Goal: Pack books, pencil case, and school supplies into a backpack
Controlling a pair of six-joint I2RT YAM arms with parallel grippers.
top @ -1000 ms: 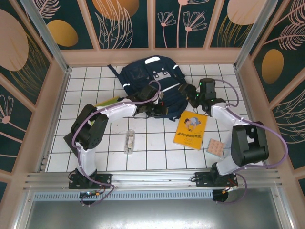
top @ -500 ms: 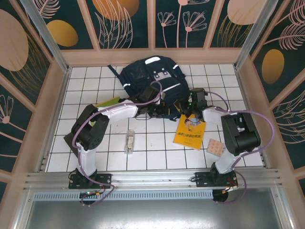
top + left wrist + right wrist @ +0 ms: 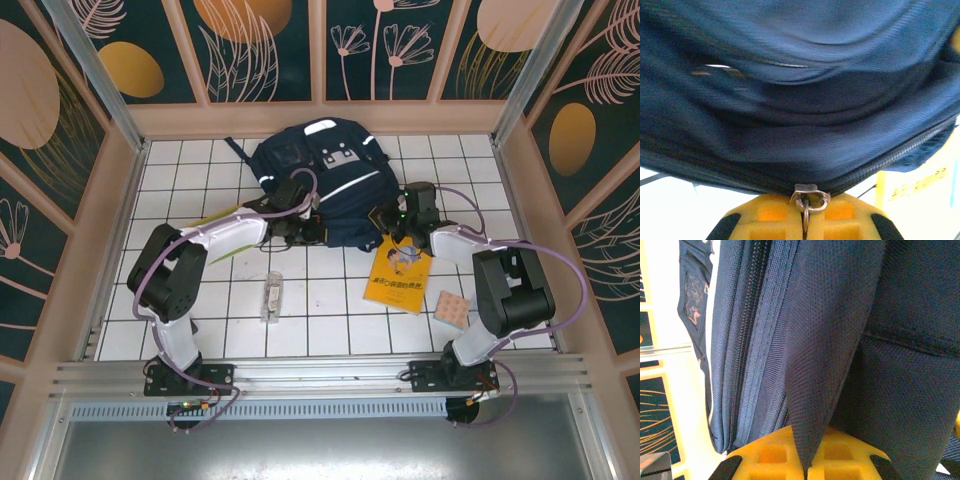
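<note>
**We're at the opening step: the backpack is gripped at its near edge, nothing packed yet.**

The backpack (image 3: pixel 325 175) lies front-up at the far middle of the tabletop (image 3: pixel 330 325). Its long axis runs roughly far to near with a slight tilt, and the zipped edge faces us. The left tool (image 3: pixel 806 222) is pressed together on the metal zip pull (image 3: pixel 810 196), and the right tool (image 3: pixel 805 465) pinches a fold of navy fabric just beside the zip. We judge the next move to be a pull along the zip line while the right side holds the cloth taut; a slack fold could jam the slider. The orange-yellow book (image 3: pixel 400 272) lies just beside the pack's near right corner and the lime-green book (image 3: pixel 228 215) peeks out under the left arm. Nearer us, the dotted pad (image 3: pixel 452 310) and the clear oblong box (image 3: pixel 271 297) wait well apart.
</note>
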